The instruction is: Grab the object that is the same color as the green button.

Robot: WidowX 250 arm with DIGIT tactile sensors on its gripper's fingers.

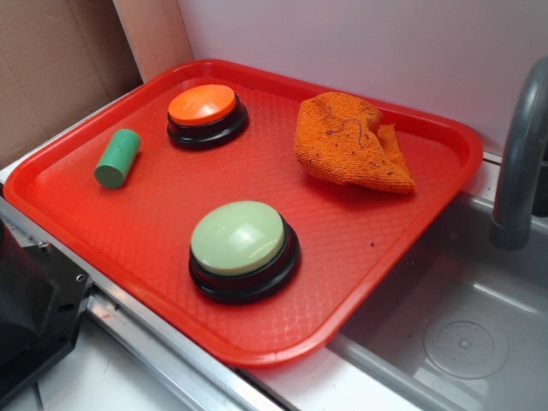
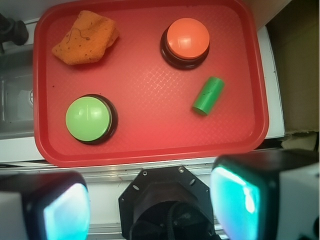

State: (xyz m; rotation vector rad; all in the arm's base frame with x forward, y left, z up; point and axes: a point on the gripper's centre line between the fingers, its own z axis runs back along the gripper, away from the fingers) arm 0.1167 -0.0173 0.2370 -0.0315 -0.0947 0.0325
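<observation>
The object, a small green cylinder [image 1: 118, 158] [image 2: 208, 95], lies on its side near the left edge of the red tray [image 1: 154, 248] [image 2: 150, 145]. The green button [image 1: 239, 240] [image 2: 89, 119], a pale green dome on a black base, sits at the tray's front middle. In the wrist view my gripper [image 2: 150, 210] hangs high above the robot's base, outside the tray's near edge. It is open, its two pads wide apart with nothing between them. The gripper itself does not show in the exterior view.
An orange-topped button [image 1: 204, 111] [image 2: 187, 41] stands at the tray's back. A crumpled orange cloth [image 1: 349, 141] [image 2: 85, 37] lies at the back right. A grey sink [image 1: 462, 325] with a faucet [image 1: 521, 154] is right of the tray. The black robot base [image 1: 34, 308] [image 2: 167, 205] sits in front.
</observation>
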